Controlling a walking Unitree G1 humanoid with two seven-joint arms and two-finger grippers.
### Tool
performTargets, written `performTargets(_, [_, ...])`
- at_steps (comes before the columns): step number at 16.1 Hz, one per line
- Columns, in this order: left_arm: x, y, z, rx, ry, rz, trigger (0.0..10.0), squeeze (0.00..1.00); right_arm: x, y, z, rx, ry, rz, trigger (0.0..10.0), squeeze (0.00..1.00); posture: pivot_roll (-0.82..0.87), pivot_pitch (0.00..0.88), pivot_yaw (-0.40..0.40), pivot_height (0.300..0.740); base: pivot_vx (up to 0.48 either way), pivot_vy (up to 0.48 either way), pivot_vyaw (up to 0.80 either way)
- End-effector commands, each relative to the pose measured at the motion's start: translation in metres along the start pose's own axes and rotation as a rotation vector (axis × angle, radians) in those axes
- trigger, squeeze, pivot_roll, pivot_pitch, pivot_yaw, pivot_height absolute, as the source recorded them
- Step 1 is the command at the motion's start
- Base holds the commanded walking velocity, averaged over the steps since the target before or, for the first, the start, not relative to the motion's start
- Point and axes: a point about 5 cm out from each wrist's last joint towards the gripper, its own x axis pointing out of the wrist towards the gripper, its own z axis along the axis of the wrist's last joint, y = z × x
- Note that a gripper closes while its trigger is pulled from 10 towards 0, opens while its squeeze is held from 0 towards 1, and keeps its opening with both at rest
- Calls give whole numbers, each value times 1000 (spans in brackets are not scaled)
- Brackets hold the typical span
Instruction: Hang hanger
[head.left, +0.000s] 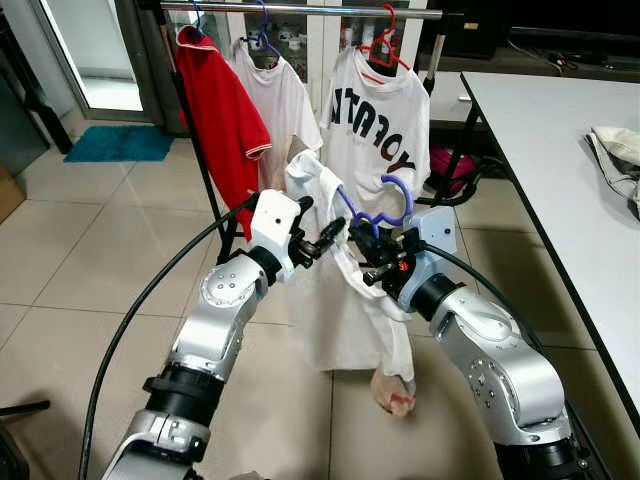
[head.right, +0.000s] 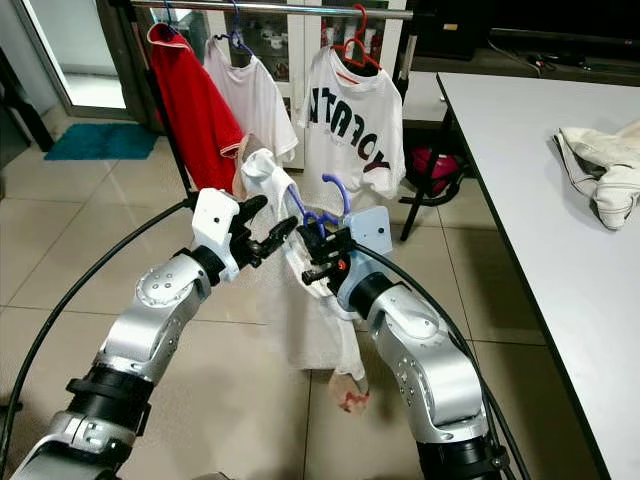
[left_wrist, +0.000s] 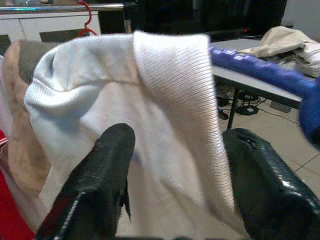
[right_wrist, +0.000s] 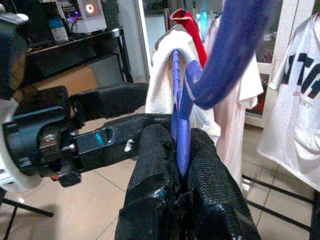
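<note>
Only one arm's end of the blue hanger (head.left: 385, 205) is inside the white garment (head.left: 340, 300), so the hook, the neck and the wavy shoulder curves can be made out at the middle of the head views. The hook's top is cut off by the frame edge in the right wrist view, where it's blurred from being so close. The hanger is a glossy blue plastic one with a curved hook, held up in the air below the clothes rail (head.left: 300, 9) and in front of the white printed T-shirt (head.left: 375, 120). The right gripper (right_wrist: 182, 165) is clamped tight on the hanger's neck, fingers pressed against the blue plastic on both sides. The left gripper (left_wrist: 175, 170) is spread apart, with the garment's ribbed fold draped between its two fingers; whether the fabric is actually pinched can't be told. The garment's lower end trails toward the tiled floor (head.left: 100, 260), something reddish at its tip, too small to identify.
</note>
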Motion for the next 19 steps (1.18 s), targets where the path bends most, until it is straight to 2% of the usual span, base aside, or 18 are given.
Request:
performTargets(1, [3, 2, 6, 10, -23, 2, 0, 0, 1, 2, 7, 4, -43, 25, 0, 0, -191, 0, 9, 740, 0, 0, 0])
performTargets(12, [8, -1, 5, 5, -26, -38, 0, 0, 4, 2, 11, 19, -72, 51, 0, 0, -192, 0, 21, 740, 0, 0, 0])
performTargets(19, [7, 3, 5, 5, -31, -18, 0, 0, 5, 0, 11, 4, -61, 36, 0, 0, -192, 0, 14, 740, 0, 0, 0])
